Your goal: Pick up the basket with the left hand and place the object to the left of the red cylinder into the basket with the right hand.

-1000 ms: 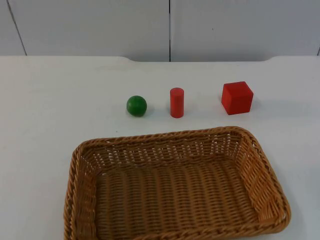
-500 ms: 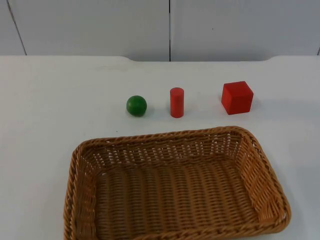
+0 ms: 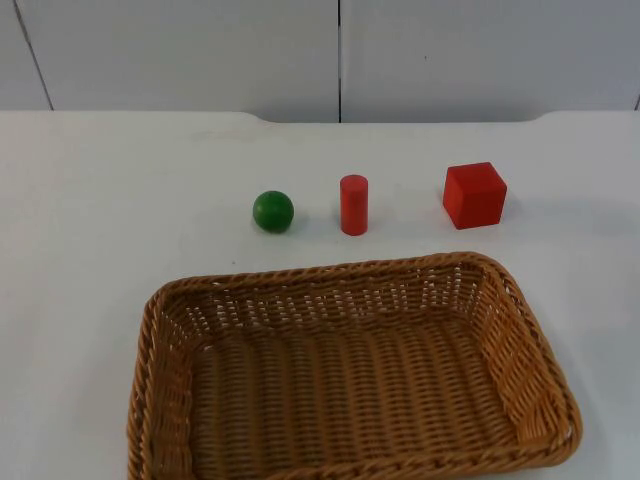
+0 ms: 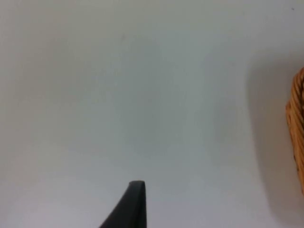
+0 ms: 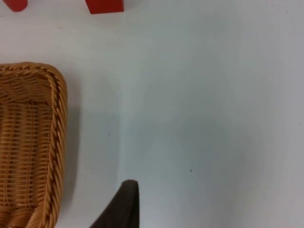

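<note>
Evidently nothing on the counter has shifted over the last second; the task is not yet begun. Basket point(image 3: 350, 375): woven tan wicker, rectangular, lower centre, resting on the white counter point(image 3: 100, 200). Green ball point(image 3: 273, 211): smooth, centre frame, just left of the red cylinder point(image 3: 353, 205). Red cube point(image 3: 474, 195): matte, at right. Left gripper point(image 4: 135, 209) and right gripper point(image 5: 126, 206): above bare counter beside the basket; jaws' spread cannot be told.

The white table point(image 3: 100, 200) is carrying four items: one wicker basket point(image 3: 160, 390), one green ball point(image 3: 273, 211), one red cylinder point(image 3: 353, 205) and one red cube point(image 3: 474, 195).
</note>
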Robot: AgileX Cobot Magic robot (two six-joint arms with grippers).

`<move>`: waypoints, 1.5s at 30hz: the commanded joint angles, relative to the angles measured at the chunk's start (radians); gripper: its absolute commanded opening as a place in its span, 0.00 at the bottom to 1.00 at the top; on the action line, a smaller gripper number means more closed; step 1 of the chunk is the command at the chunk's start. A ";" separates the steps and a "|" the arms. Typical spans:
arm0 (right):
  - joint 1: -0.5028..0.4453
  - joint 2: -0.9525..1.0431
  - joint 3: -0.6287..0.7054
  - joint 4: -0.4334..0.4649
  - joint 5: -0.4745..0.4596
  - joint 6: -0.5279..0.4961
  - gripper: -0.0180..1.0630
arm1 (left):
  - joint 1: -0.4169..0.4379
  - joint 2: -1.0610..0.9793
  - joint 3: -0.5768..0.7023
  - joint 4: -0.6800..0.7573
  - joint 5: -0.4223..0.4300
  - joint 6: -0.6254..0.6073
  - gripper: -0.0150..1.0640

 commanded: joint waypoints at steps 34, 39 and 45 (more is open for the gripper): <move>-0.005 -0.001 -0.004 0.000 -0.031 -0.012 0.99 | -0.410 0.762 -0.006 -0.369 -0.460 0.117 0.99; -0.005 -0.001 -0.004 0.000 -0.028 -0.012 0.99 | -0.414 0.815 -0.006 -0.376 -0.499 0.117 0.99; -0.005 -0.001 -0.004 0.000 -0.028 -0.012 0.99 | -0.414 0.835 -0.006 -0.382 -0.506 0.117 0.76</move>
